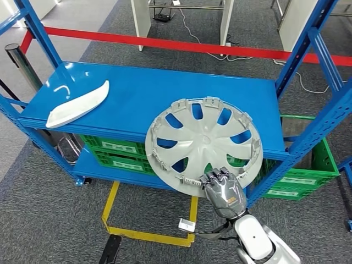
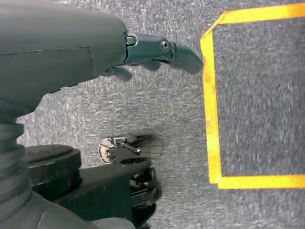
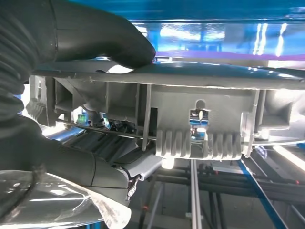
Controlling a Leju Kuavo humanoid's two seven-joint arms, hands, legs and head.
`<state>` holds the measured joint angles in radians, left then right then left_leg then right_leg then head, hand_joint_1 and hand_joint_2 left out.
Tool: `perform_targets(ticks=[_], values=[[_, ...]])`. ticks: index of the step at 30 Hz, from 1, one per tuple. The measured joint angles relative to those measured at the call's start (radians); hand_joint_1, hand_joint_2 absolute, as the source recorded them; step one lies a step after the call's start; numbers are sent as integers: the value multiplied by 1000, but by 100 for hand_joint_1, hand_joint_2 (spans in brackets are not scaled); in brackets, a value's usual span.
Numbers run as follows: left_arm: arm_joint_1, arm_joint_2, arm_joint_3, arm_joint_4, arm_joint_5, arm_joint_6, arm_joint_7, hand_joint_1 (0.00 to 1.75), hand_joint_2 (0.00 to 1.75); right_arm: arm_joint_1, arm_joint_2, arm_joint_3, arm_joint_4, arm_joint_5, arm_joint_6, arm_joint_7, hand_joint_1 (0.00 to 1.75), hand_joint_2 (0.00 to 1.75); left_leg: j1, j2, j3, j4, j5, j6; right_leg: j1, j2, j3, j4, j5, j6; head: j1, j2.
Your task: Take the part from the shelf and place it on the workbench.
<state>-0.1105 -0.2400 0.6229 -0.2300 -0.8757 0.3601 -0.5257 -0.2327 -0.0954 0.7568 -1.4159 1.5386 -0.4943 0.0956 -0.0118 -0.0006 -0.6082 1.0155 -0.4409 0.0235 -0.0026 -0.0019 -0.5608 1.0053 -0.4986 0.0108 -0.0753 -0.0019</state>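
Observation:
A round silver wheel cover (image 1: 203, 144) with several spokes lies face down on the blue shelf (image 1: 137, 93), its near part jutting out past the shelf's front edge. My right hand (image 1: 223, 191) grips its near rim. In the right wrist view the thumb (image 3: 107, 40) presses on one side of the rim (image 3: 201, 81) and the dark fingers curl under the other side. A long white curved part (image 1: 78, 104) lies on the left of the same shelf. My left hand (image 2: 158, 50) hangs over the grey carpet with its fingers stretched out, holding nothing.
Green crates (image 1: 120, 148) stand on the lower shelf. Blue uprights (image 1: 319, 55) frame the rack on both sides. A yellow tape square (image 1: 149, 234) marks the carpet in front. Red tape (image 1: 199, 47) is strung above the floor behind, near white table legs (image 1: 141, 22).

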Motion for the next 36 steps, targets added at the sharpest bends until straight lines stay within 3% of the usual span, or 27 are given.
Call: perform_targets(ticks=[7,16,24,29,31,32,34,35,36], values=[[-1,0,1,0,8,-3,0,0,175,-11,0,0,4,-4,1,0,154,175,3,0,0,-10,11,-13,2,0,-7,4,4,-6,0,0],[-2,0,2,0,11,-4,-1,0,175,-28,0,1,22,-17,2,-3,154,175,3,0,-2,-11,14,-17,2,-1,-9,6,5,-8,1,0],[-2,1,4,0,15,-4,-2,0,175,-31,3,4,33,-19,3,-5,154,175,-1,-1,-8,-3,11,-13,-1,-2,-11,5,7,-4,0,0],[-2,1,5,0,16,-4,-2,0,175,-35,6,4,33,-19,3,-5,154,175,-1,-1,-10,-4,14,0,-4,-2,-12,3,9,7,0,0],[-3,0,5,0,17,-4,-2,0,175,-38,7,4,34,-20,3,-5,154,175,4,1,-8,-17,24,10,-5,-1,-25,26,-13,13,1,0],[-4,0,5,0,17,-4,-2,0,175,-39,7,5,34,-21,3,-6,154,175,7,2,-8,-23,29,14,-5,0,-44,66,-41,16,2,0],[-5,-1,5,0,17,-4,-3,0,175,-40,7,6,35,-22,3,-6,154,175,8,3,-12,-25,32,17,-9,0,-97,196,-112,22,3,0],[-5,-1,5,0,18,-4,-3,0,175,-40,7,7,37,-22,3,-6,154,175,8,3,-14,-25,34,16,-11,0,-120,253,-134,25,3,0],[-5,-1,5,0,18,-4,-3,0,175,-39,7,7,39,-22,3,-6,154,175,8,3,-16,-24,35,14,-13,0,-129,281,-139,28,2,0]])
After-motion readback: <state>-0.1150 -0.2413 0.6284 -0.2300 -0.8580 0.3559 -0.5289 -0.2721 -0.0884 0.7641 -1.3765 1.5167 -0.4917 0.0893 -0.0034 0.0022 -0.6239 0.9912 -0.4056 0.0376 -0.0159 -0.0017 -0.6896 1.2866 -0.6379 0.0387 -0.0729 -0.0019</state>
